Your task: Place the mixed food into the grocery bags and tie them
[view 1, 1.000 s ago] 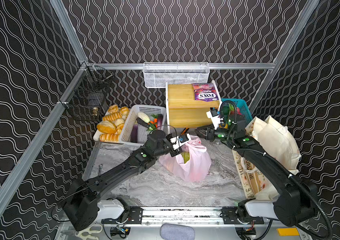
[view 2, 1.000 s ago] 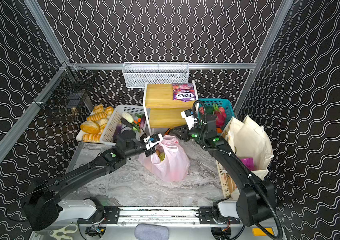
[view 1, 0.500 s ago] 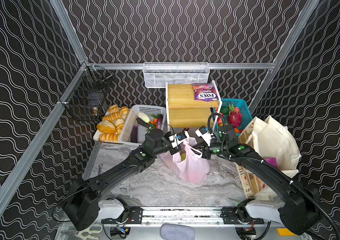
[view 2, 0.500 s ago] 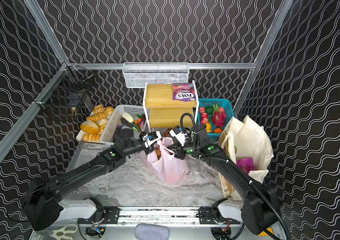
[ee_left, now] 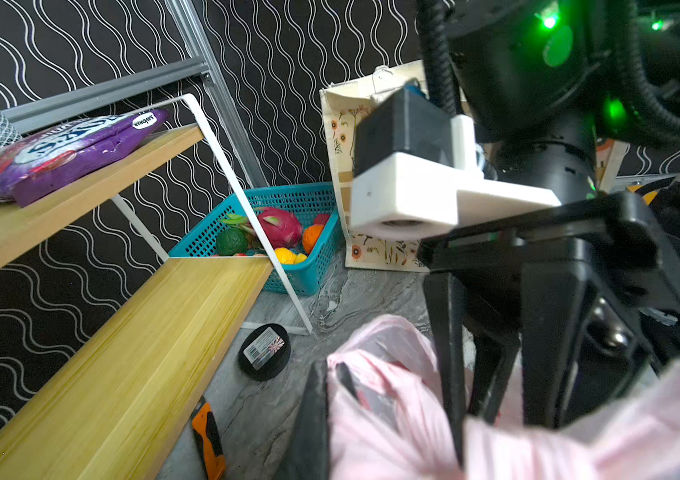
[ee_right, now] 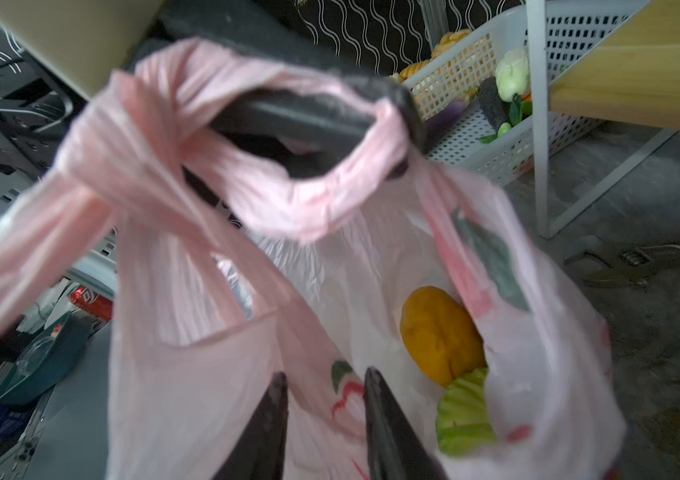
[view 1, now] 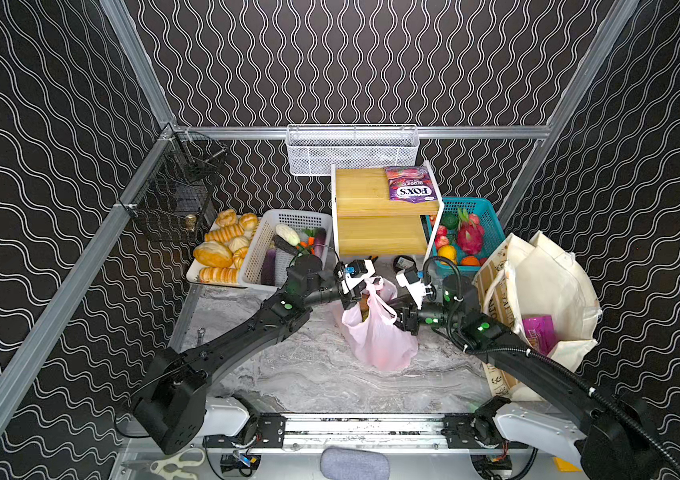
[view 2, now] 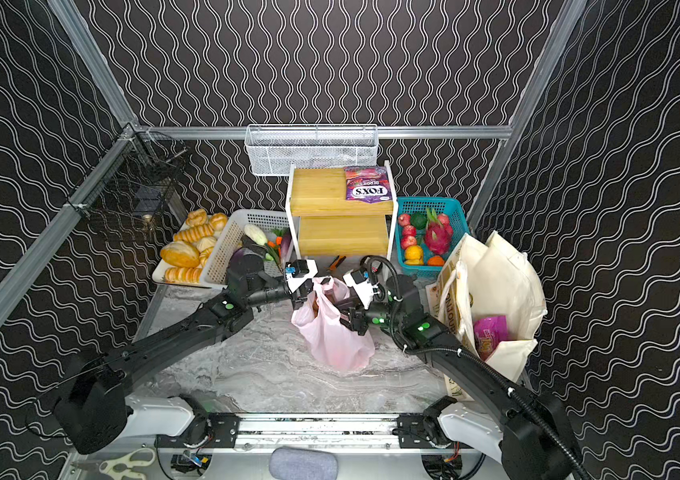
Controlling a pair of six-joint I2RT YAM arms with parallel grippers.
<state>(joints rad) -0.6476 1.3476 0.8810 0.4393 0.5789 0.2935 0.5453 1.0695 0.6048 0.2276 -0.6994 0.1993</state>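
The left claw [view 1: 352, 296] is clamped on a handle of the pink plastic bag [view 1: 375, 345]; the right claw [view 1: 407, 321] is set narrowly parted beside it.

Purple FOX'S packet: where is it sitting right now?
In both top views the purple FOX'S packet lies on the right end of the wooden rack's top shelf at the back, below the white mesh basket and above the teal fruit basket.

Black wavy walls [view 1: 330, 62], marble tabletop [view 1: 309, 374] — bamboo shelf [view 1: 371, 239]
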